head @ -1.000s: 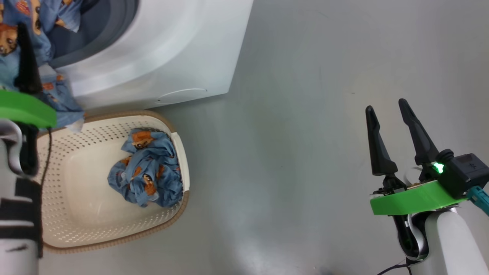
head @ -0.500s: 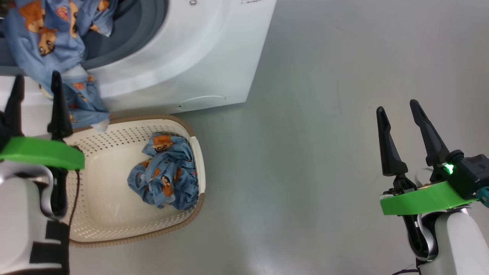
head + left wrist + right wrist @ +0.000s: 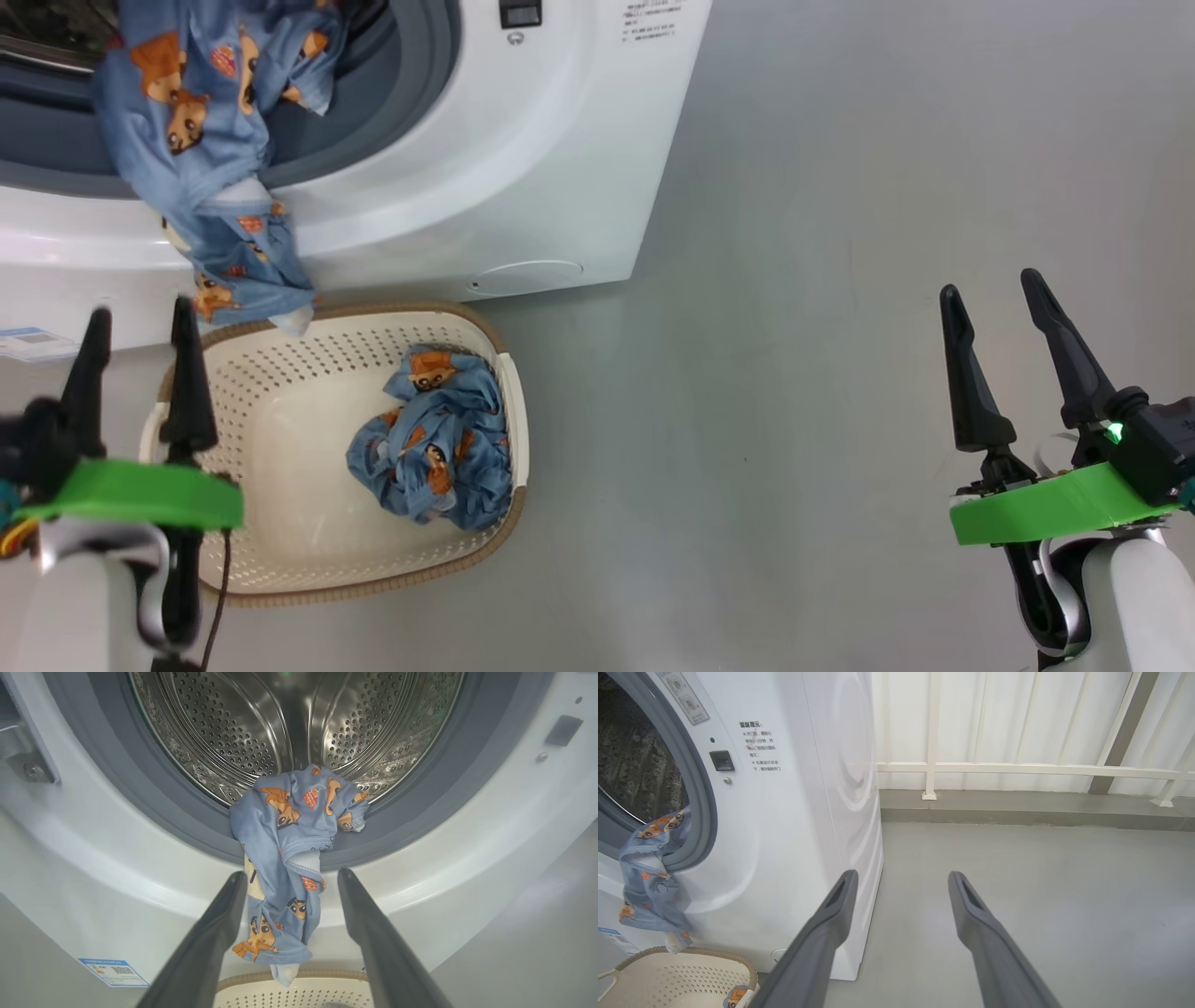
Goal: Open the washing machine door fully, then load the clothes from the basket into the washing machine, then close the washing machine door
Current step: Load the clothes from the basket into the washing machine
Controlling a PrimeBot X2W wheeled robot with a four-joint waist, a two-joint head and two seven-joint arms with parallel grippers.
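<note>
Grey floor (image 3: 794, 280). One garment (image 3: 201, 140) hangs from the washer (image 3: 523, 168) mouth, just beyond the wide-spread, empty left pincer (image 3: 140, 311); another garment (image 3: 434, 448) lies in the basket (image 3: 280, 392). Right pincer (image 3: 990, 286), spread and empty, well right.

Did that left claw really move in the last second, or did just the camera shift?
Yes. The left gripper has drawn back from the opening of the washing machine, toward the robot; its tips now lie beside the far rim of the basket.

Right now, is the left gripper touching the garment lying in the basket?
Apart. In the head view, bare basket floor shows between the left gripper and the crumpled garment.
</note>
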